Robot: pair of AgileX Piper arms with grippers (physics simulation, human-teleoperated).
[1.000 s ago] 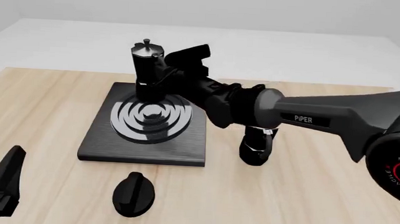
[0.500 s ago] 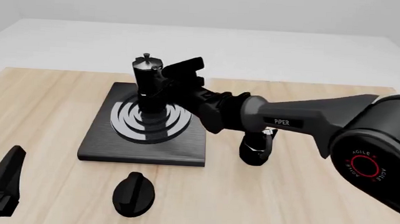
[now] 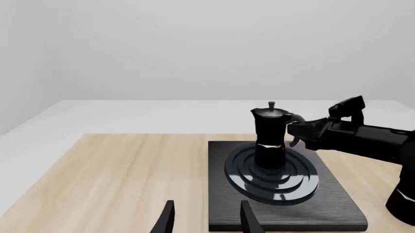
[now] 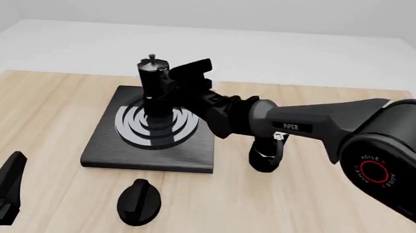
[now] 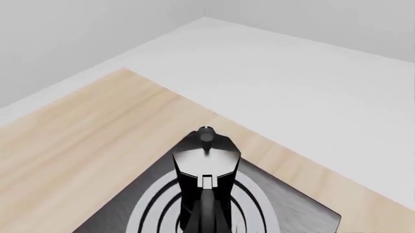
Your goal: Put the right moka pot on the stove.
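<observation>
The right moka pot (image 4: 152,87), black with a silvery knobbed lid, stands upright on the burner rings of the stove (image 4: 120,152). My right gripper (image 4: 172,88) reaches in from the right and is shut on its side handle. The left wrist view shows the pot (image 3: 269,133) on the rings with the right gripper (image 3: 300,132) at its handle. In the right wrist view, the pot (image 5: 206,165) fills the centre over the stove (image 5: 285,208), and the fingers are out of sight. My left gripper (image 4: 1,188) rests open at the near left, its fingertips (image 3: 250,221) apart.
A second near-identical moka pot (image 4: 267,154) stands on the wooden table just right of the stove, partly hidden behind the right arm. A small black oval knob (image 4: 139,201) lies in front of the stove. The table's far edge runs behind the stove.
The right gripper has lowered the moka pot from above the stove's back edge onto the burner rings. Over the last half second it has hardly moved. The left arm is still.
</observation>
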